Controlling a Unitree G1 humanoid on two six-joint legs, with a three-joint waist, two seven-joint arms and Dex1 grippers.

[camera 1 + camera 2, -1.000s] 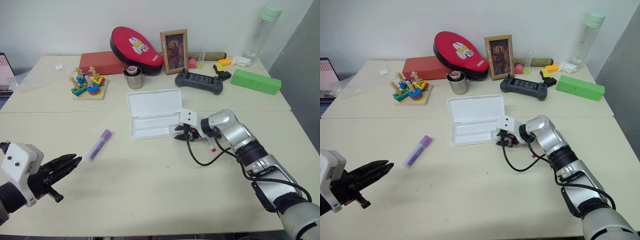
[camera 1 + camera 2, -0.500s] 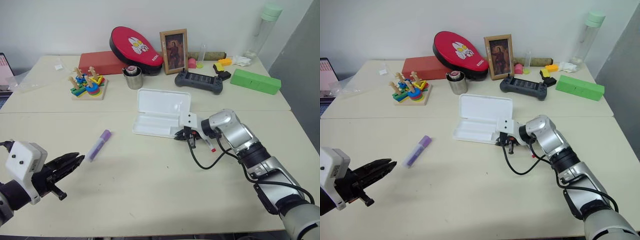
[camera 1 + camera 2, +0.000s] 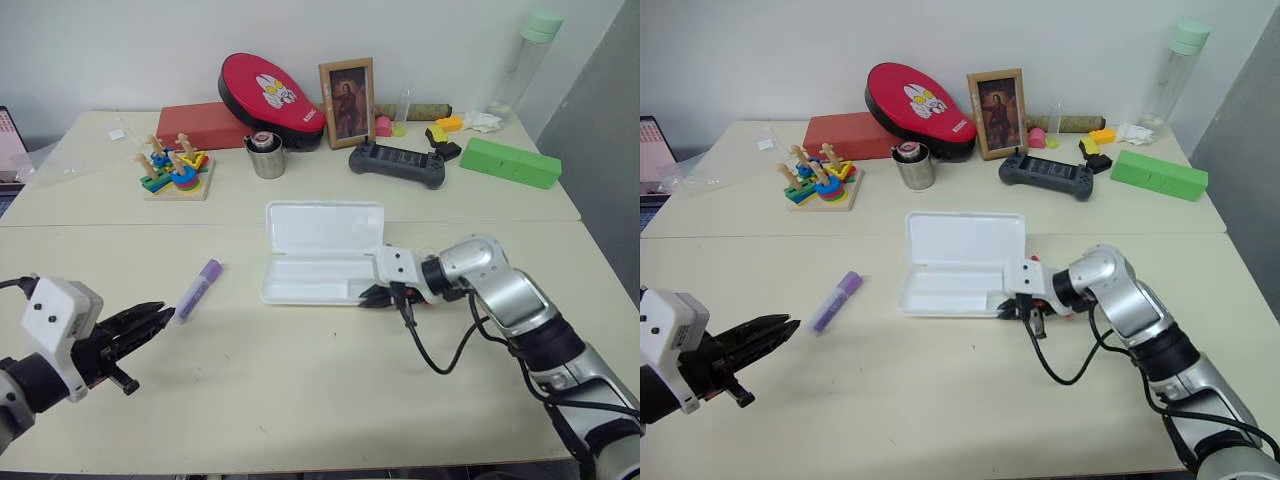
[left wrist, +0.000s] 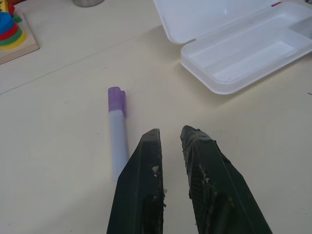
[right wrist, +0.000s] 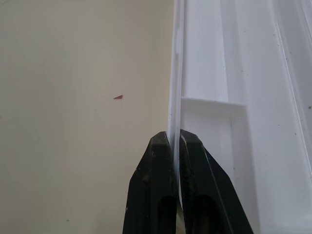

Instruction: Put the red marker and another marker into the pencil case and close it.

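Note:
The white pencil case lies open mid-table, lid back and tray bare. My right gripper is shut on the thin rim of the tray's near right corner. The lilac marker with its purple cap lies on the table left of the case. My left gripper hovers just short of it, fingers a narrow gap apart with nothing between them. A small red tip peeks past the case's far corner; the rest of the red marker is hidden by my right hand.
Along the back stand a wooden stacking toy, a metal cup, a red oval pouch, a picture frame, a black controller and a green box. A black cable loops below my right wrist.
My right gripper closed on the case's rim and pulled back toward me; the case swung round and now lies square. The left gripper moved a little to the right and the lilac marker stayed put.

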